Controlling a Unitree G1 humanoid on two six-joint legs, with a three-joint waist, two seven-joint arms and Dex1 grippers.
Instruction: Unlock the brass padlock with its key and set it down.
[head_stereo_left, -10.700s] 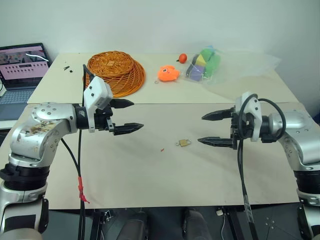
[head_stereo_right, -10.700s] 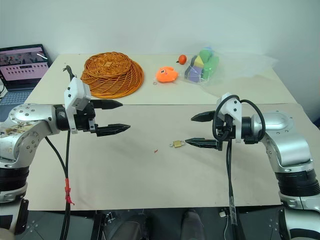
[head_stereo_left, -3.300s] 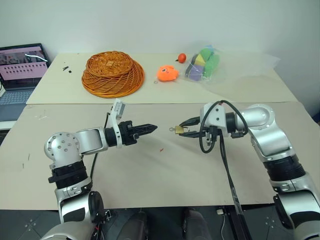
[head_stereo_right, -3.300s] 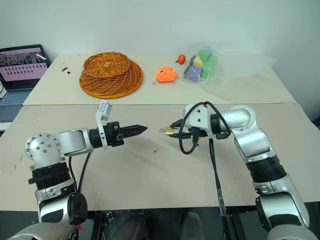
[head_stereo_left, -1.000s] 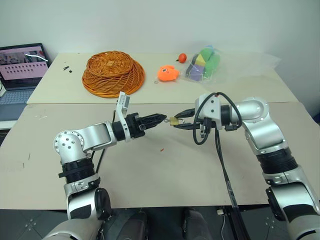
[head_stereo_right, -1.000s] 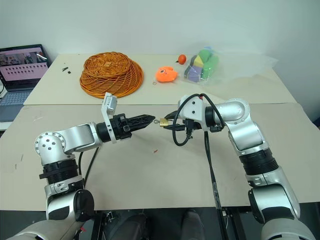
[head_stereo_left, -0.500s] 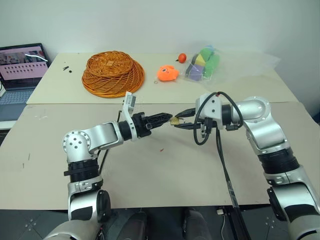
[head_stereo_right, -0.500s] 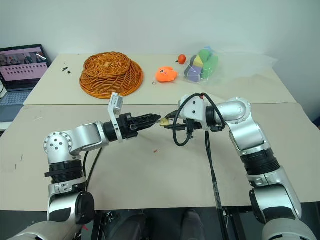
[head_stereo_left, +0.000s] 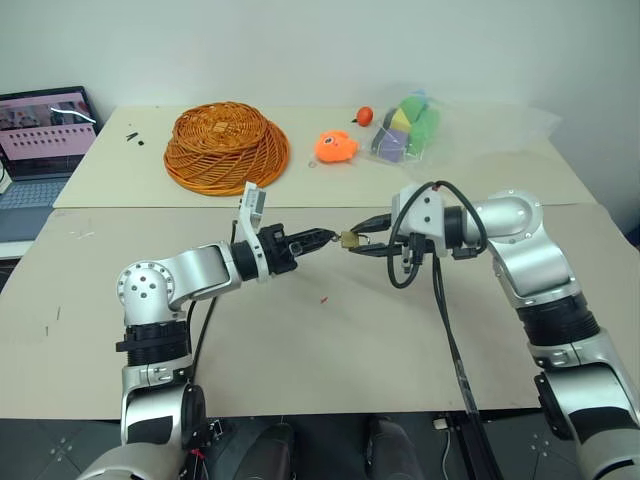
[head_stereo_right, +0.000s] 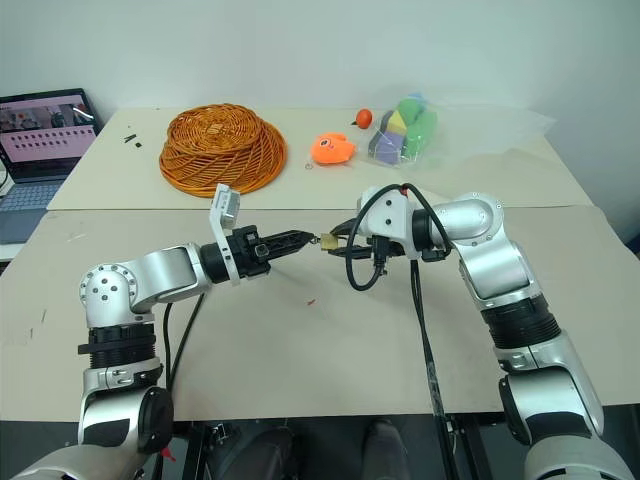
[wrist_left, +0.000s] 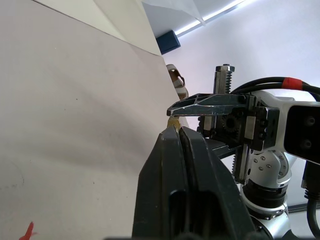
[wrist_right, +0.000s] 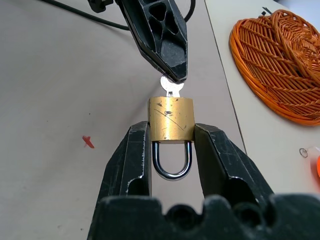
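Clamping the brass padlock (wrist_right: 172, 119) (shackle inward), right gripper (wrist_right: 171, 145) meets left gripper (wrist_right: 176, 79), pinched onto its key (wrist_right: 171, 87); wicker basket (wrist_right: 277, 60) beyond.

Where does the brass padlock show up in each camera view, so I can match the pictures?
Left eye view: brass padlock mid-picture, between the two gripper tips.
Right eye view: padlock at the same meeting point.
Left wrist view: a gold sliver past the shut left gripper.
Right wrist view: centre, clamped by the right gripper.
Shared landmark: the red speck on the table.
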